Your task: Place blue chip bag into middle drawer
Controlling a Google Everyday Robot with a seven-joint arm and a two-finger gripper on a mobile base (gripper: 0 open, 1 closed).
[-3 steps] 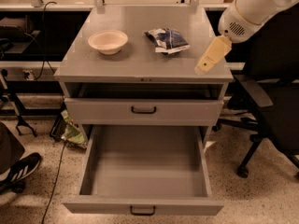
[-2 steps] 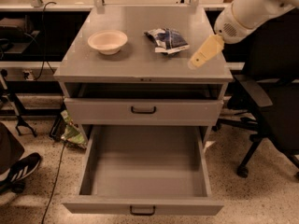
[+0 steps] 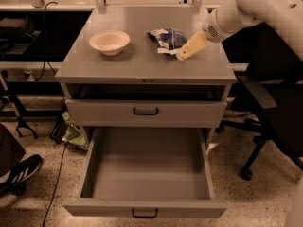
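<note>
Step in hand: approach for the pick. The blue chip bag [image 3: 165, 38] lies on the counter [image 3: 137, 66], upper centre of frame, right of the cream bowl [image 3: 109, 41]. The claw [image 3: 182, 55] sits just beside the bag's right edge; whether it is spread or pressed together cannot be told. The middle drawer [image 3: 147, 170] stands pulled out, lower frame. Next move, as judged: settle over the bag and grip it.

Blue chip bag [image 3: 166, 38]: crumpled, lying on worktop [image 3: 137, 66], rear right; gripper [image 3: 182, 56] at its right edge. Middle drawer [image 3: 147, 176]: grey, wide open.
</note>
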